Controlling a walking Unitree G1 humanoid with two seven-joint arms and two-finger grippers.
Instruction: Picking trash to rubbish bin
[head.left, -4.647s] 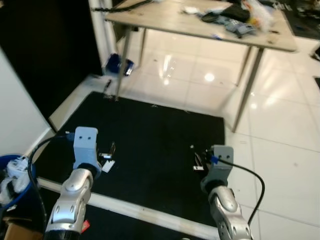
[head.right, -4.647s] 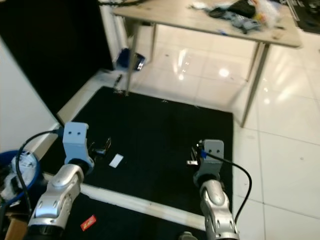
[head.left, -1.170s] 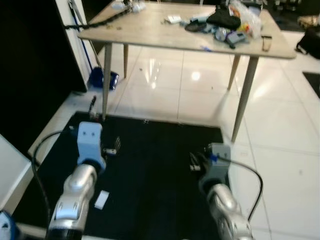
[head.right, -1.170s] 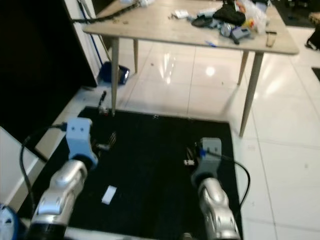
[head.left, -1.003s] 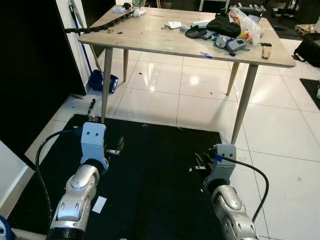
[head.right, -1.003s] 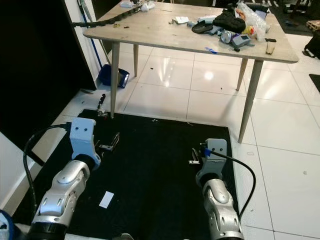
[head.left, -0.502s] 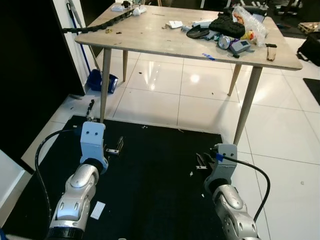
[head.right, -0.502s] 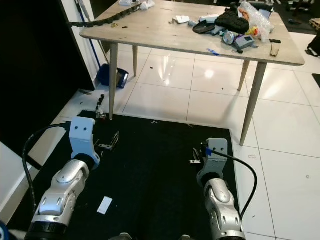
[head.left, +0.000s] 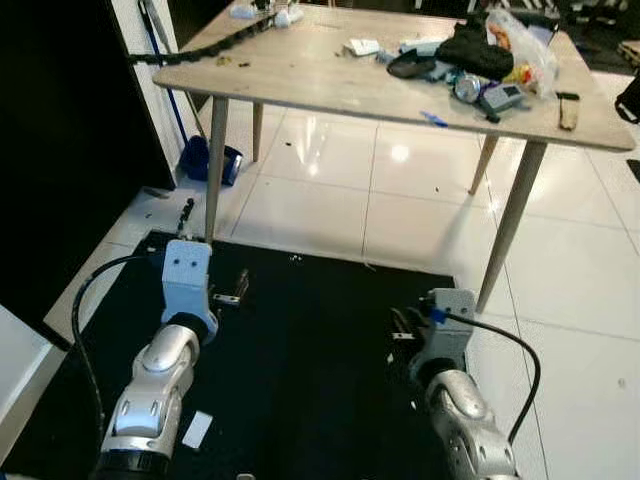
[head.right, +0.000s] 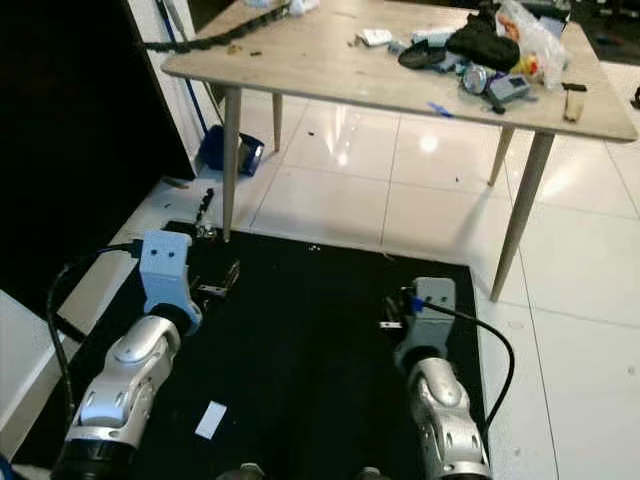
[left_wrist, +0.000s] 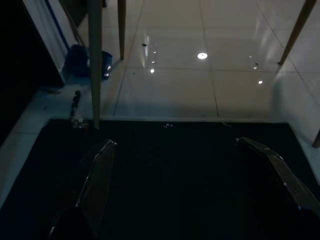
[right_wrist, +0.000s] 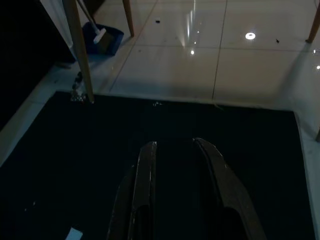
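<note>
Our view has swung up from the bin corner toward the table (head.left: 330, 75). The white scrap (head.left: 196, 429) lies on the black mat (head.left: 310, 370) beside our wide-open, empty left gripper (head.left: 237, 290). Our right gripper (head.left: 400, 325), nearly closed and empty, hovers over the mat; nothing is collected yet.

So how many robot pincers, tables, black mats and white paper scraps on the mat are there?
Pincers: 2, left pincer and right pincer
Tables: 1, wooden table
Black mats: 1, black mat
White paper scraps: 1, paper scrap
Total: 5

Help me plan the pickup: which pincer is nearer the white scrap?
The left pincer; the scrap lies on that side, far from the right pincer.
</note>
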